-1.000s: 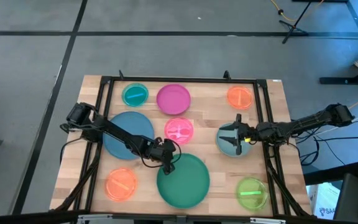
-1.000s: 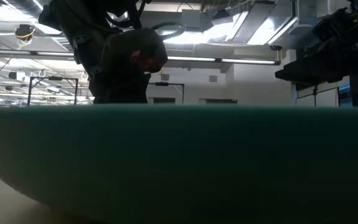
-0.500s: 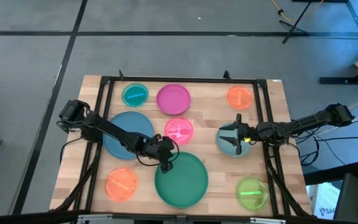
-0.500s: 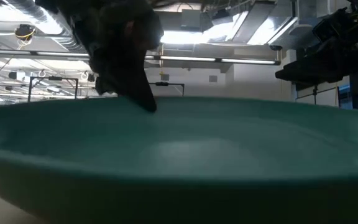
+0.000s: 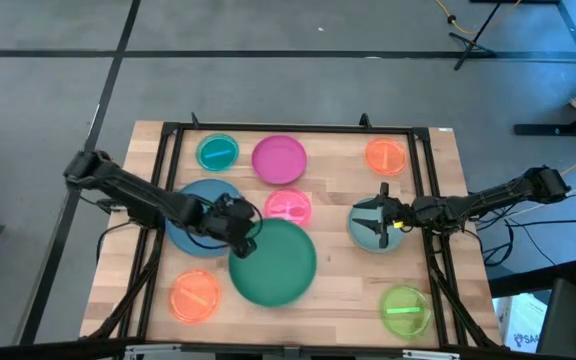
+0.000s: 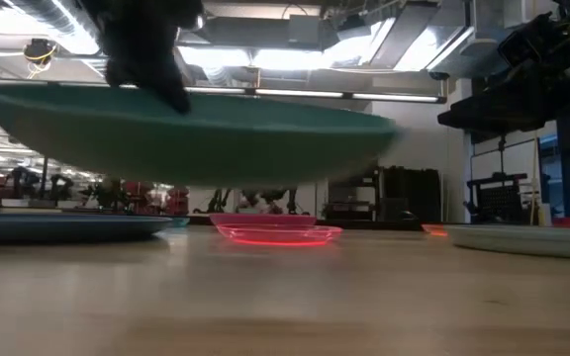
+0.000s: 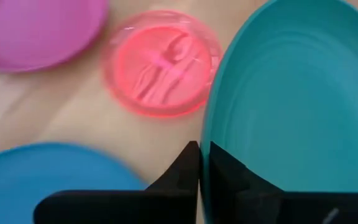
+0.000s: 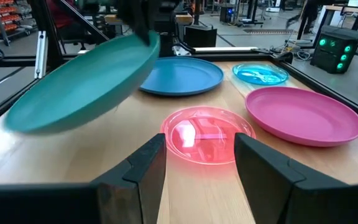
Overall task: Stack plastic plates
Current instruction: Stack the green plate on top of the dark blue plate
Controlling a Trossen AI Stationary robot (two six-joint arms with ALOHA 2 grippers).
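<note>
Lifting clear of the table [image 5: 438,150], the big teal plate [image 5: 273,263] has left the wood it sat on a second ago; it hangs tilted beside the big blue plate [image 5: 196,205], probably its destination. The left gripper [image 5: 239,230] pinches its rim. The right gripper [image 5: 372,222], fingers apart, waits (over a grey-blue plate).

My left gripper [image 5: 238,235] grips the big plate [image 5: 273,263] by its rim, lifted clear off the desk [image 5: 338,300], mid-desk near front. Other big plate [image 5: 200,215] lies just left of it, w/ a small plate [image 5: 288,208] just behind. My right gripper [image 5: 372,220] is over a plate [image 5: 364,236] at right, fingers apart.
</note>
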